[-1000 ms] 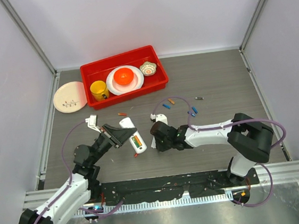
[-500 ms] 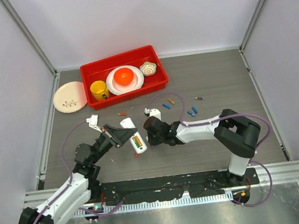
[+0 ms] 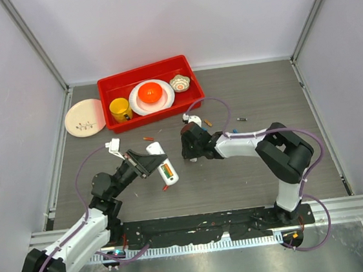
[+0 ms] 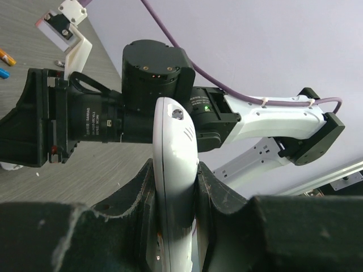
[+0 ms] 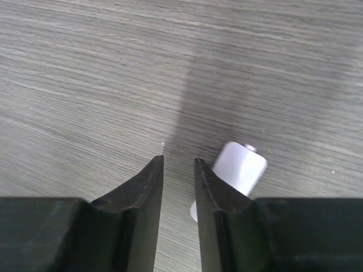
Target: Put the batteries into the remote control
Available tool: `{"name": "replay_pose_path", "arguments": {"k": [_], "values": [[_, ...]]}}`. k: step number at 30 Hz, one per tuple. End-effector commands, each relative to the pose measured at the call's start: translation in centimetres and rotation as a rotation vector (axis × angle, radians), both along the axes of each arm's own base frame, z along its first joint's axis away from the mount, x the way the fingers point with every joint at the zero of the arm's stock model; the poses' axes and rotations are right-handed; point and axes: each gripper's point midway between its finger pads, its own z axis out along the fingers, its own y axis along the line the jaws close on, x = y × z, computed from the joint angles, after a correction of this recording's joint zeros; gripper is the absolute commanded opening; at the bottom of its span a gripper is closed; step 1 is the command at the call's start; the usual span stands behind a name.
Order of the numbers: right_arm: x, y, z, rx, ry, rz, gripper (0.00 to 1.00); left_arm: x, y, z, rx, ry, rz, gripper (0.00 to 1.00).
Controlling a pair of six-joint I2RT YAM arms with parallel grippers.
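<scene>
While the left gripper [image 4: 176, 181] clamps the remote control [image 3: 166, 172], battery bay up, the right gripper [image 5: 178, 164] hovers at its 2 o'clock, fingers narrowly parted and empty. A flat white piece lies outside them. Best to spread wider and centre before pinching. Loose batteries [image 3: 207, 123] lie at 1 o'clock.

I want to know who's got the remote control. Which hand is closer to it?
Left. The left hand is clamped around the remote control, one finger on each side. The right hand is apart from it, off to its right, holding nothing.
</scene>
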Motion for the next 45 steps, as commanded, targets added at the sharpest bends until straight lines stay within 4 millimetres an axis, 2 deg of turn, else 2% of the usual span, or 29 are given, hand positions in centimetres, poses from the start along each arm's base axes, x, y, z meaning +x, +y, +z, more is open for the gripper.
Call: {"name": "replay_pose_path", "arguments": {"k": [1, 2, 4, 5, 7, 10, 11, 13, 15, 17, 19, 23, 27, 28, 31, 32, 34, 39, 42, 45], "values": [[-0.9, 1.6, 2.1, 0.066, -0.016, 0.132, 0.4, 0.1, 0.0, 3.1, -0.042, -0.104, 0.009, 0.0], [-0.9, 1.8, 2.6, 0.082, -0.024, 0.14, 0.45, 0.1, 0.0, 3.1, -0.041, -0.104, 0.008, 0.0], [-1.0, 1.7, 3.6, 0.098, -0.038, 0.139, 0.49, 0.1, 0.0, 3.2, -0.043, -0.108, 0.004, 0.0], [-0.8, 1.8, 4.7, 0.116, -0.06, 0.137, 0.52, 0.1, 0.0, 3.3, -0.043, -0.11, 0.003, 0.0], [-0.7, 1.6, 5.8, 0.126, -0.072, 0.124, 0.53, 0.1, 0.0, 3.2, -0.042, -0.107, 0.005, 0.0], [-0.5, 0.3, 7.1, 0.097, -0.093, 0.068, 0.54, 0.1, 0.0, 3.2, -0.043, -0.108, 0.004, 0.0], [-0.3, -0.9, 7.2, 0.055, -0.103, 0.026, 0.54, 0.1, 0.0, 3.1, -0.043, -0.104, 0.003, 0.0], [0.0, -2.1, 7.1, 0.015, -0.097, -0.038, 0.54, 0.1, 0.0, 3.1, -0.042, -0.105, 0.006, 0.0], [-0.2, -4.2, 5.2, -0.104, -0.061, -0.089, 0.54, 0.3, 0.0, 2.8, -0.038, -0.096, 0.009, 0.0], [-0.4, -5.1, 4.3, -0.166, -0.028, -0.119, 0.55, 0.2, -0.1, 2.9, -0.04, -0.1, 0.003, 0.0], [-0.6, -5.2, 3.4, -0.177, -0.006, -0.13, 0.56, 0.3, -0.2, 2.6, -0.039, -0.09, -0.005, 0.0], [-0.2, -4.2, 3.8, -0.111, -0.017, -0.143, 0.72, 0.1, -0.3, 2.7, -0.047, -0.092, -0.017, 0.0], [0.3, -3.6, 3.9, -0.118, -0.017, -0.138, 0.75, -0.2, -0.1, 2.7, -0.052, -0.093, -0.016, 0.0], [0.6, -3.4, 4.1, -0.117, -0.023, -0.137, 0.75, -0.2, -0.1, 2.7, -0.051, -0.093, -0.013, 0.0], [0.9, -3.1, 3.5, -0.145, -0.008, -0.129, 0.75, -0.3, 0.0, 2.7, -0.052, -0.094, -0.01, 0.0], [0.8, -3.2, 2.7, -0.171, 0.012, -0.124, 0.75, -0.3, 0.0, 2.7, -0.052, -0.094, -0.01, 0.0], [1.0, -3.0, 2.6, -0.183, 0.017, -0.118, 0.74, -0.4, 0.0, 2.7, -0.05, -0.095, -0.015, 0.0], [0.4, -3.8, 1.5, -0.256, 0.059, -0.103, 0.7, -0.4, 0.0, 2.4, -0.048, -0.089, -0.012, 0.0], [0.0, -4.2, 1.1, -0.282, 0.073, -0.087, 0.67, -0.5, 0.0, 2.5, -0.049, -0.094, -0.013, 0.0], [-0.6, -4.4, 0.3, -0.298, 0.098, -0.06, 0.59, -0.4, 0.0, 2.5, -0.048, -0.094, -0.012, 0.0]]}}
